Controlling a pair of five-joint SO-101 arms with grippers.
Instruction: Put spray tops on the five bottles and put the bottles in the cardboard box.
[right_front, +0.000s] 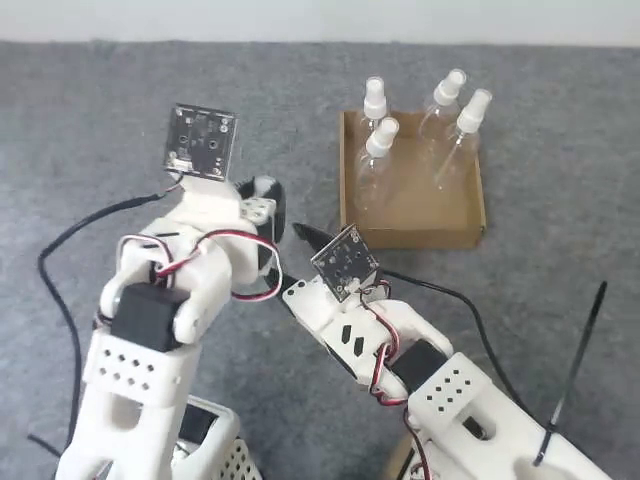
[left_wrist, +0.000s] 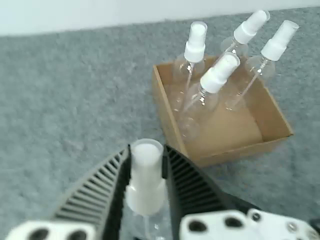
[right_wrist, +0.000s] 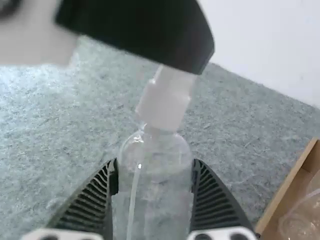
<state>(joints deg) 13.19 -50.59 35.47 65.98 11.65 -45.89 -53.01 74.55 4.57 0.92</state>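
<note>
Bottles: four capped bottles (right_front: 380, 150) stand leaning inside the cardboard box (right_front: 415, 238), right of centre in the upper half of the high view. Two sit toward the box's left wall and two toward its right rear corner. A strip of bare box floor shows along the lower wall.

The fifth bottle (right_wrist: 155, 170) is outside the box, held between both arms just left of it. The right gripper (right_wrist: 155, 172) is clamped on the clear bottle body, one ribbed finger on each side. The left gripper (left_wrist: 146, 165) is clamped on the white spray top (left_wrist: 146, 175), which sits on the bottle's neck with its dip tube running down inside the bottle.

Obstructions: in the high view the left arm's wrist and gripper cover most of the held bottle. The box's left wall stands between the held bottle and the box floor, and the two left-hand bottles stand directly behind that wall.

Surroundings: grey carpet-like table cover (right_front: 100, 120) under everything. A black cable (right_front: 60, 260) loops at the left of the frame. A black cable tie (right_front: 580, 350) stands near the right edge.
</note>
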